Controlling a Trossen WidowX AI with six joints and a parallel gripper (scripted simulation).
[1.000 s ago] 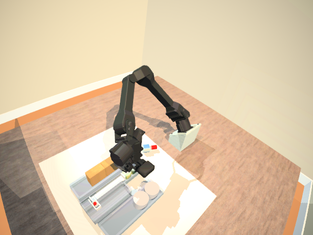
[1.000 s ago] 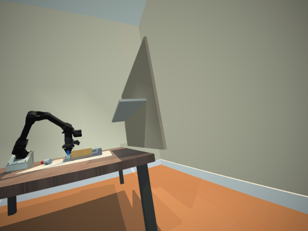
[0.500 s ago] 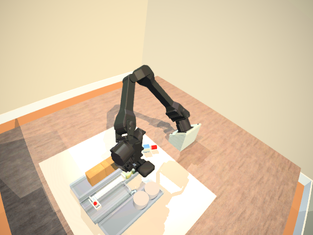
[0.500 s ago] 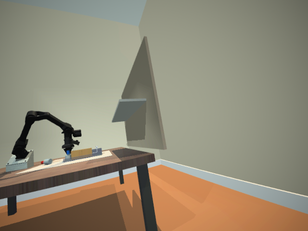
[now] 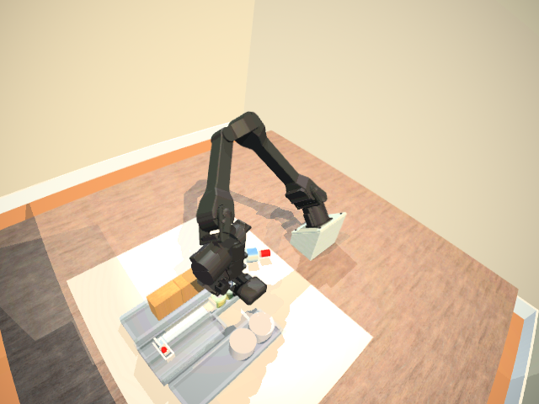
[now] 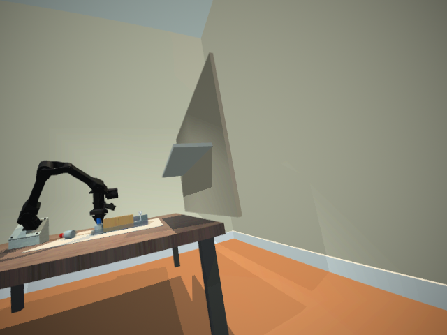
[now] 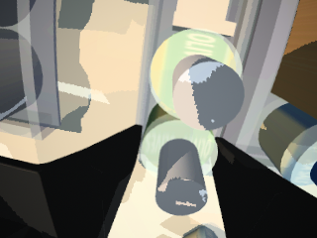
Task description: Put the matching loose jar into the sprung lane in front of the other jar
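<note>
"What could go wrong?"
"The gripper (image 5: 235, 289) (image 6: 97, 218) (image 7: 177, 138) might tip the front jar (image 5: 229, 295) (image 7: 179, 130) if it lifts crooked — then the spring could shove both."

"Is it holding on?"
"Yes, its tips are closed around that jar, at the lane's (image 5: 165, 328) (image 7: 146, 64) front. The back jar (image 5: 219, 300) (image 7: 164, 74) is behind."

"And the jars?"
"Round, pale green, with smooth knobs (like fat pegs)."

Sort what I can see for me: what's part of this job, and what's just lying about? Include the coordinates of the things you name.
Part of the job:
- claw (image 5: 232, 290) (image 6: 98, 218) (image 7: 177, 138)
- front jar (image 7: 180, 174)
- matching jar behind (image 5: 218, 300) (image 7: 205, 79)
- sprung lane (image 5: 191, 337) (image 7: 155, 50)

Lying about:
- red-capped jar (image 5: 252, 255) (image 6: 69, 234)
- orange blocks (image 5: 165, 300) (image 6: 118, 220)
- round-topped containers (image 5: 242, 342) (image 7: 20, 74)
</note>
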